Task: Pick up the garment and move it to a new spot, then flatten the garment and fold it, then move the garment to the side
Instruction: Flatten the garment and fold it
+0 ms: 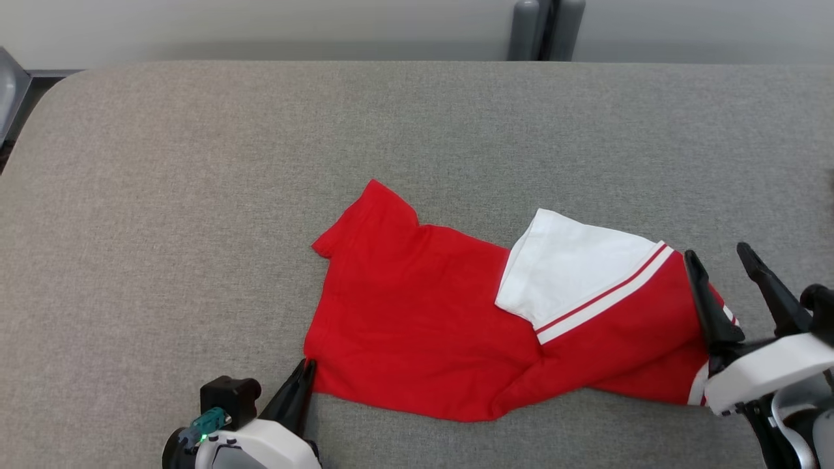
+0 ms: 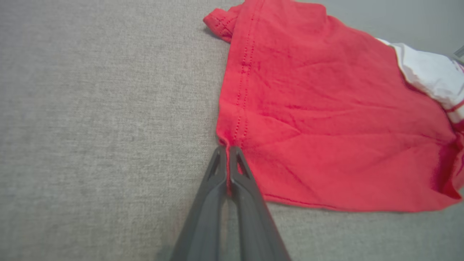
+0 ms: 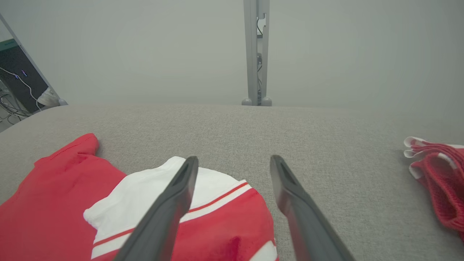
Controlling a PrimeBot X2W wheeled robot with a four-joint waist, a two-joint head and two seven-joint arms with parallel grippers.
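The garment (image 1: pixel 417 326) is red with a white panel and red-and-white stripes. It lies crumpled on the grey fabric table (image 1: pixel 195 163), right of centre near the front. My left gripper (image 1: pixel 307 366) is shut on the garment's near-left hem corner. In the left wrist view the gripper (image 2: pixel 228 148) has its fingers pressed together, with a sliver of red cloth (image 2: pixel 326 127) between them. My right gripper (image 1: pixel 720 251) stands open over the garment's right end. In the right wrist view its fingers (image 3: pixel 235 158) are spread above the striped part (image 3: pixel 224 224), holding nothing.
A second red-and-white knitted cloth (image 3: pixel 438 181) lies on the table to the right of my right gripper. A grey post (image 1: pixel 546 29) stands behind the table's far edge. The table's rounded left corner (image 1: pixel 39 98) drops off towards dark equipment.
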